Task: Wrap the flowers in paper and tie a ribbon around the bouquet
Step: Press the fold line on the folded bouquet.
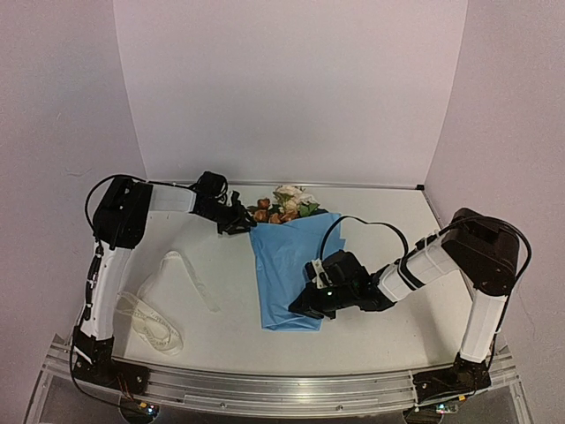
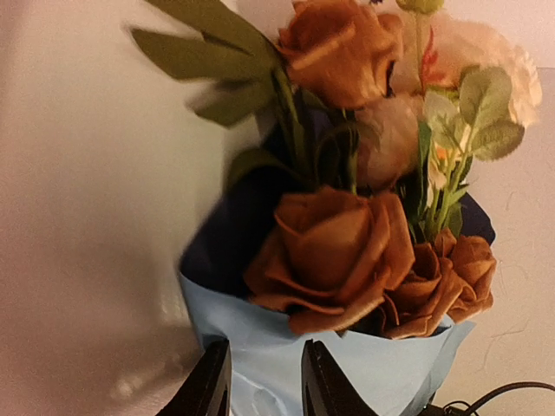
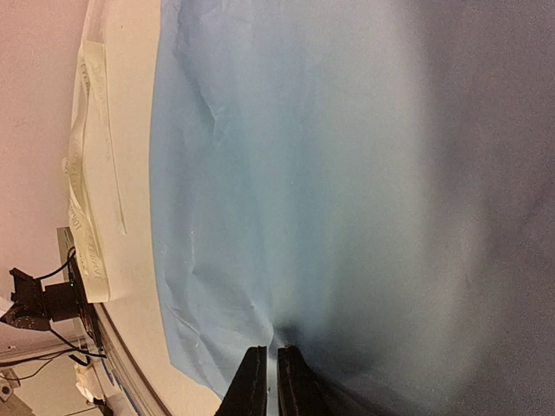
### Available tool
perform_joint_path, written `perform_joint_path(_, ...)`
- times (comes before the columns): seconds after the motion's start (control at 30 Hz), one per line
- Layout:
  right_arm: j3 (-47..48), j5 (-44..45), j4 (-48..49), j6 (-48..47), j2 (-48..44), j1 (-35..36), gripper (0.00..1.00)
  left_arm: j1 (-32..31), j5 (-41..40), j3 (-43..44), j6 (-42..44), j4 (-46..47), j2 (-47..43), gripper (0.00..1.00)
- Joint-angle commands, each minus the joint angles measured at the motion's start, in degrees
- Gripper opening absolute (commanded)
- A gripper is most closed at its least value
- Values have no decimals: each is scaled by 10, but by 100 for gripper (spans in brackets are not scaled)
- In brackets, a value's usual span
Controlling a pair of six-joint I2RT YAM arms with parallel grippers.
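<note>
Where the top view looks down on the white table (image 1: 397,238), the light-blue paper (image 1: 282,265) lies at centre frame as a long folded bundle, its narrow end toward the bottom of the frame.
- The flowers (image 1: 284,205) stick out of the bundle's upper end, near the back wall. The left wrist view shows rust-brown roses low in the bunch, peach and cream blooms upper right, and green leaves fanning to the upper left. The stems are hidden inside the paper.
- The left gripper (image 1: 237,219) sits at the bundle's upper-left corner, just beside the blooms. In its own camera the two black fingers (image 2: 208,386) stand a little apart at the bottom edge, and the paper shows in the gap between them, not pinched.
- The right gripper (image 1: 305,305) is at the bundle's lower right edge, on top of the paper. In its wrist view the fingertips (image 3: 253,381) are pressed together at the bottom of the frame, nipping the sheet; small creases run from the tips.
- The ribbon (image 1: 154,322), cream-white, lies loose on the table in the lower left of the top view: one loop open, the rest heaped. It is well apart from the paper and touched by neither gripper.
- A black cable (image 1: 357,223) arches over the paper's right side, above the right arm.
</note>
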Motion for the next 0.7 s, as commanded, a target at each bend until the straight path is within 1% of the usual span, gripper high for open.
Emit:
perform_joint_path(0.0, -27, 35, -123, -4, 16, -1, 6, 27, -20, 69, 43, -74, 46, 30)
perform_joint_path(0.1, -20, 34, -128, -3, 11, -1, 6, 27, -16, 99, 66, -86, 29, 31)
perform_joint_path(0.17, -13, 33, -137, -3, 6, -1, 6, 27, -19, 91, 78, -87, -2, 33)
perform_joint_path(0.23, -7, 33, -143, -2, 3, -1, 6, 25, -16, 59, 82, -83, -52, 35)
perform_joint_path(0.33, -2, 33, -145, 3, 1, -1, 6, 6, -9, -23, 78, -52, -137, 36)
perform_joint_path(0.47, 0, 35, -145, 8, 4, -2, 6, -54, -2, -161, 36, 20, -229, 34)
perform_joint_path(0.6, 0, 37, -146, 9, 5, -1, 6, -115, -7, -287, -42, 119, -276, 31)
perform_joint_path(0.67, 0, 36, -146, 9, 7, -1, 6, -139, -9, -336, -79, 171, -287, 31)
